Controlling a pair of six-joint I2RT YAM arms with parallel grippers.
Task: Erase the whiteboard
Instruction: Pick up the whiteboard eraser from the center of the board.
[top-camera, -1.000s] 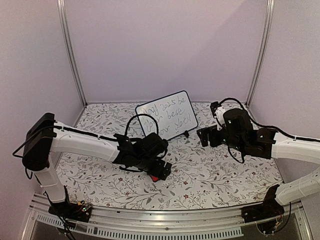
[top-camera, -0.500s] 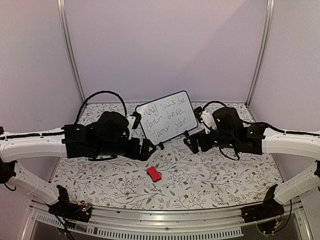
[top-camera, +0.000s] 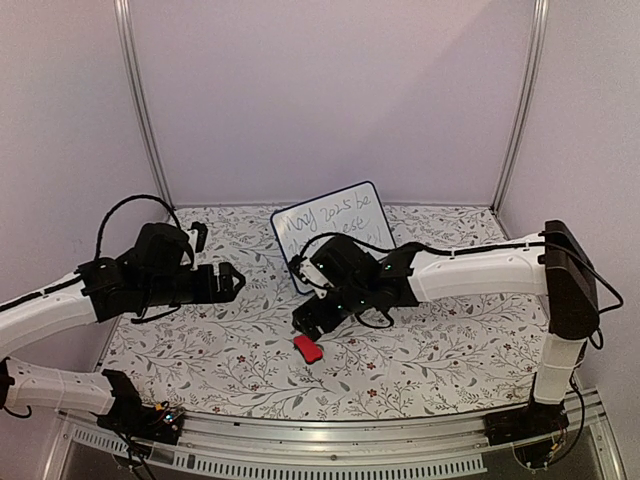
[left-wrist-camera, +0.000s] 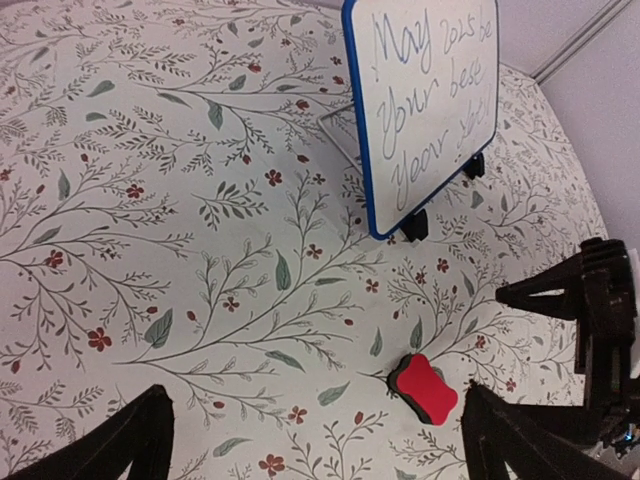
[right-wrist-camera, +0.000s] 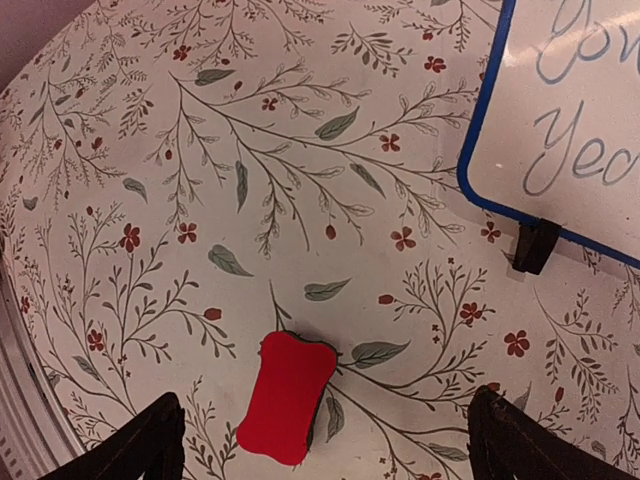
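Observation:
The whiteboard (top-camera: 335, 222) stands tilted at the back of the table, blue-framed and covered in handwriting; my right arm hides its lower edge in the top view. It also shows in the left wrist view as the whiteboard (left-wrist-camera: 430, 100) and at the upper right of the right wrist view as the whiteboard (right-wrist-camera: 570, 130). A red eraser (top-camera: 307, 347) lies flat on the cloth in front of it. My right gripper (top-camera: 312, 320) hovers open just above the eraser (right-wrist-camera: 288, 397), apart from it. My left gripper (top-camera: 232, 280) stands open and empty to the left, with the eraser (left-wrist-camera: 424, 389) ahead of it.
A floral tablecloth (top-camera: 440, 350) covers the table. Pale walls and metal posts (top-camera: 145, 110) close in the back and sides. An aluminium rail (top-camera: 330, 445) runs along the near edge. The board's black foot (right-wrist-camera: 535, 245) rests on the cloth near my right gripper.
My left gripper lifted away from the eraser and drew back to the left, leaving the eraser on the cloth. The right arm swung left and down from beside the board to over the eraser.

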